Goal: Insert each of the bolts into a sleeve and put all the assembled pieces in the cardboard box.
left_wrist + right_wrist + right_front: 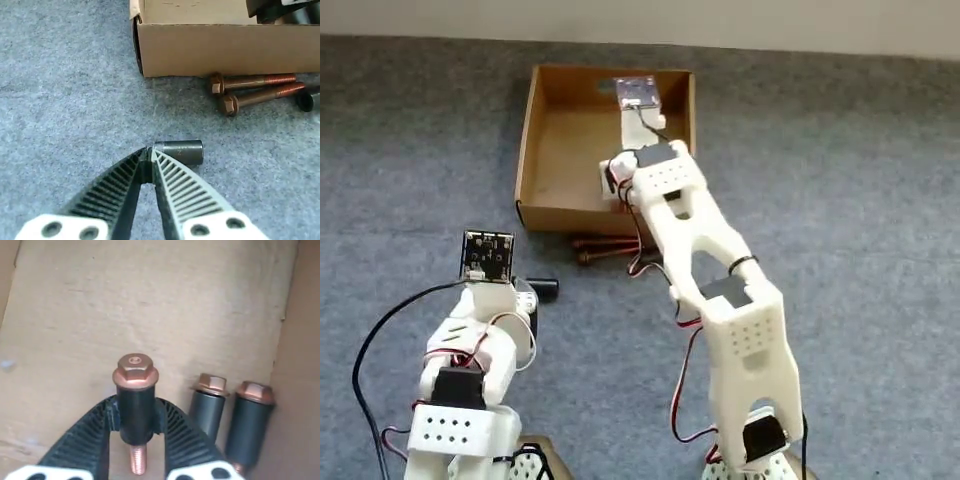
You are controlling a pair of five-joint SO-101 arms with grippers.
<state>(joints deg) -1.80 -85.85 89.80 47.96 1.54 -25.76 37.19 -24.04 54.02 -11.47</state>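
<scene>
Holding assembled piece [135,390] inside cardboard box [150,300] near table [880,200] far edge, right gripper [136,409] fingers clamped on its sleeve. I fear release knocks two finished pieces [210,407] just beside. Left gripper [149,156] fingers closed, empty, tips short of loose sleeve [181,152]; any push could roll it away from bolts [250,82].

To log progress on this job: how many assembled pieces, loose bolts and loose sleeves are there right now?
Assembled pieces: 3 (one in the right gripper, two in the cardboard box)
Loose bolts: 2
Loose sleeves: 2 (the second is cut off at the left wrist view's edge, so it is only likely a sleeve)
Total: 7
</scene>
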